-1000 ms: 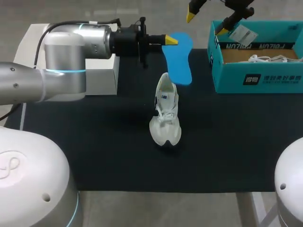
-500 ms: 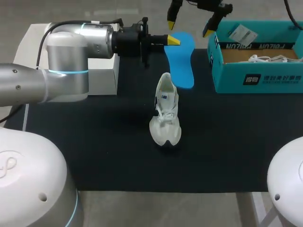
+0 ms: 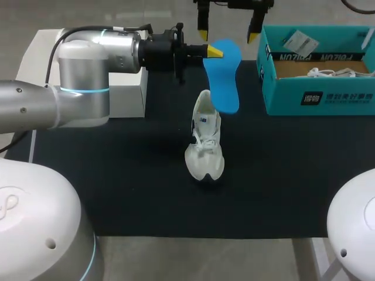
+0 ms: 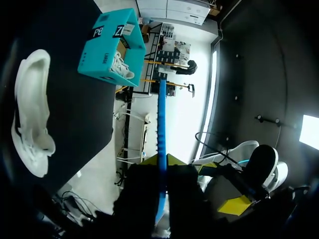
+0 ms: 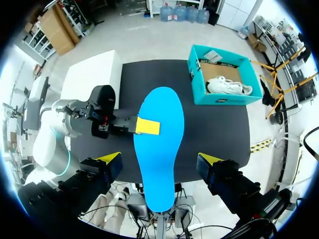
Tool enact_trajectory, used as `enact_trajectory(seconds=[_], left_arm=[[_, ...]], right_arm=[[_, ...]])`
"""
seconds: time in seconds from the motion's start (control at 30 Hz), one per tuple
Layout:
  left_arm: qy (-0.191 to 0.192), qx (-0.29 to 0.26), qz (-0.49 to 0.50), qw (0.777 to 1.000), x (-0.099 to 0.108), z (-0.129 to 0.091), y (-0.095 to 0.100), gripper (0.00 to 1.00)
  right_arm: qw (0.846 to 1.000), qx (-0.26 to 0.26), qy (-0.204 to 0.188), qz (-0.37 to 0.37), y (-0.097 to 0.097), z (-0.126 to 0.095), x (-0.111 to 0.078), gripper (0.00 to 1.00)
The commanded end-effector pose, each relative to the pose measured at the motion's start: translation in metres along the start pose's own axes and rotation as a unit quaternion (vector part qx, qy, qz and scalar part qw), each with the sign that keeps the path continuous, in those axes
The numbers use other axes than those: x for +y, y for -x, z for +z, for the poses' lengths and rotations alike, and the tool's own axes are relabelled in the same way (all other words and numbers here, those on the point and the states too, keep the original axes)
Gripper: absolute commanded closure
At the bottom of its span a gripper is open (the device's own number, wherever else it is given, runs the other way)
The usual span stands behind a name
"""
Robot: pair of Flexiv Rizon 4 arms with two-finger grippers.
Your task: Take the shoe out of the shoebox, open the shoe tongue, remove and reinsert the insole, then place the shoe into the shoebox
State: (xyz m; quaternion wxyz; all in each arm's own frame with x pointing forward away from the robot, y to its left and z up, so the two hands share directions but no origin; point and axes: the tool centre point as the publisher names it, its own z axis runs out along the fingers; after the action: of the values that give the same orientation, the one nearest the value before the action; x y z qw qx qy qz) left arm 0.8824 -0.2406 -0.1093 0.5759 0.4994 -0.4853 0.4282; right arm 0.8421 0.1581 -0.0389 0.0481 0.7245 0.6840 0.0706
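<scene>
My left gripper (image 3: 214,51) is shut on the top end of a blue insole (image 3: 222,79), which hangs above the table. In the left wrist view the insole (image 4: 161,134) shows edge-on between the fingers of that gripper (image 4: 160,167). A white shoe (image 3: 205,140) stands upright on the black mat just below the insole, also seen beside it (image 4: 32,109). My right gripper (image 3: 227,32) hangs open over the insole's upper end. From its wrist view the insole (image 5: 159,149) lies between its spread fingers (image 5: 160,159) without touching them. The teal shoebox (image 3: 316,99) sits at the back right.
A second white shoe (image 5: 227,85) lies inside the shoebox (image 5: 192,64). A white box (image 3: 126,96) stands at the back left, behind my left arm. The black mat (image 3: 146,187) covers the table up to its front edge.
My right gripper has swung left from above the shoebox to above the insole's top, still open. The left arm, insole and shoe have barely moved.
</scene>
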Motion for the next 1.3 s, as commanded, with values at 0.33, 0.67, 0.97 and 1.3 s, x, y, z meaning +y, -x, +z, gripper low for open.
enact_trajectory(seconds=[0.33, 0.67, 0.97, 1.3], left_arm=[[0.0, 0.003, 0.004, 1.0, 0.0018, 0.0003, -0.0009, 1.0], [-0.004, 0.005, 0.005, 1.0, 0.0021, -0.0002, -0.0011, 1.0], [-0.005, 0.007, 0.007, 1.0, 0.002, -0.0001, -0.0016, 1.0], [-0.006, 0.011, 0.008, 1.0, 0.0019, -0.0009, -0.0016, 1.0]], right_arm=[[1.0, -0.002, -0.004, 0.0, -0.002, 0.0004, 0.0005, 0.0], [1.0, 0.001, -0.005, 0.0, -0.0011, 0.0008, 0.0005, 0.0], [1.0, 0.006, -0.005, 0.001, 0.0006, 0.0009, 0.0005, 0.0], [0.996, 0.091, -0.006, -0.009, 0.0044, 0.0035, 0.0002, 0.0]])
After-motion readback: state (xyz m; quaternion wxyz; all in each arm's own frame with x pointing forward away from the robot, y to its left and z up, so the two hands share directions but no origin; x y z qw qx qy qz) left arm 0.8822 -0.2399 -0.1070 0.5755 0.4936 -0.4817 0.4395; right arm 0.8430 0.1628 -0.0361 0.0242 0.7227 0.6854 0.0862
